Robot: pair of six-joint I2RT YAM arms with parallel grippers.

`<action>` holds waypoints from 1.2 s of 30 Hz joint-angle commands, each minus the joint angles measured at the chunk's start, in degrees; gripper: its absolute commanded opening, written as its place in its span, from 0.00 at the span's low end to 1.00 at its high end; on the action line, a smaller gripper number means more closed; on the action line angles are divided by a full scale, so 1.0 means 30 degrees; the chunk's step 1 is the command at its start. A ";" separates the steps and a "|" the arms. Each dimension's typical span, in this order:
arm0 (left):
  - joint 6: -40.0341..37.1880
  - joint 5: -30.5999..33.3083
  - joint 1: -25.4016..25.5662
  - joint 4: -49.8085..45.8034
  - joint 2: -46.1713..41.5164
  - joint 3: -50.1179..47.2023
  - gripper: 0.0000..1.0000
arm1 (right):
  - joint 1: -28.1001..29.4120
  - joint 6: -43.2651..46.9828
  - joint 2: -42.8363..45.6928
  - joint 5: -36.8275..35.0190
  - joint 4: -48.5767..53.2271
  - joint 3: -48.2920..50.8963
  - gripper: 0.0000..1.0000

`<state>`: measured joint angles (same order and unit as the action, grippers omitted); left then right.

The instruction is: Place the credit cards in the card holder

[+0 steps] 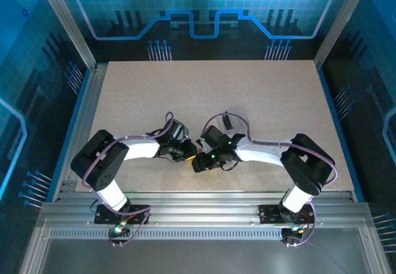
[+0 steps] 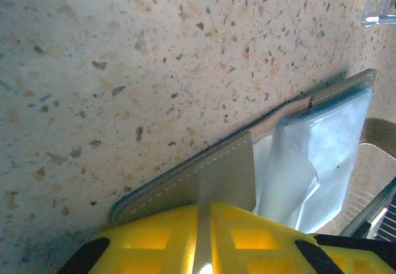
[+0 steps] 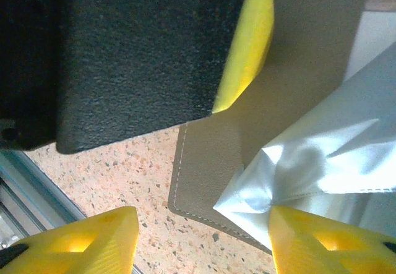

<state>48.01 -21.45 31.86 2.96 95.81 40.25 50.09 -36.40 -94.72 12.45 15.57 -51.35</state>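
Note:
The card holder lies opened out on the speckled table, a grey stitched case with clear plastic sleeves fanned out inside. My left gripper is nearly shut over its grey flap, which lies flat beneath the yellow fingers. My right gripper is open just above the holder's near corner, and its right fingertip touches a crumpled clear sleeve. From above, the left gripper and the right gripper meet at the table's front middle, covering the holder. The credit cards are out of view.
A clear plastic box sits just beyond the holder, faintly visible behind the grippers. The left gripper's black body and one of its yellow fingers crowd close over the right gripper. The metal rail of the table's front edge is near.

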 commanded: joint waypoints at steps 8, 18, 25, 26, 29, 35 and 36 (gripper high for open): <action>-0.0752 -0.0230 -0.0763 -0.1369 -0.0359 -0.0590 0.20 | -0.0090 0.1002 0.0332 -0.5439 0.5405 -0.2777 0.64; -0.0536 -0.0869 -0.0988 -0.0639 -0.0121 -0.0979 0.20 | 0.0743 0.0528 -0.0440 -0.4195 0.3137 -0.1927 0.65; -0.0249 -0.3706 -0.2638 0.0709 -0.2235 -0.1709 0.29 | -0.0073 0.0816 0.0587 -0.1262 0.1431 -0.1332 0.61; -0.0098 -0.4364 -0.2962 0.1454 -0.2583 -0.2056 0.33 | -0.0307 0.0895 0.0908 -0.1164 0.1448 -0.1289 0.61; 0.0127 -0.5298 -0.3596 0.2338 -0.3693 -0.2783 0.38 | -0.1113 0.1353 0.1407 -0.2048 0.2592 -0.1647 0.60; -0.0812 -0.4424 -0.3647 0.0333 -0.5610 -0.3133 0.46 | -0.2194 0.2455 -0.0463 -0.4370 0.4907 -0.3670 0.53; -0.1087 -0.4147 -0.3621 -0.0150 -0.5868 -0.3184 0.48 | -0.2185 0.2566 -0.0929 -0.4463 0.4998 -0.4011 0.52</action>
<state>47.29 -33.47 21.15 6.24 80.62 31.86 44.12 -31.14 -93.93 1.83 26.46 -60.27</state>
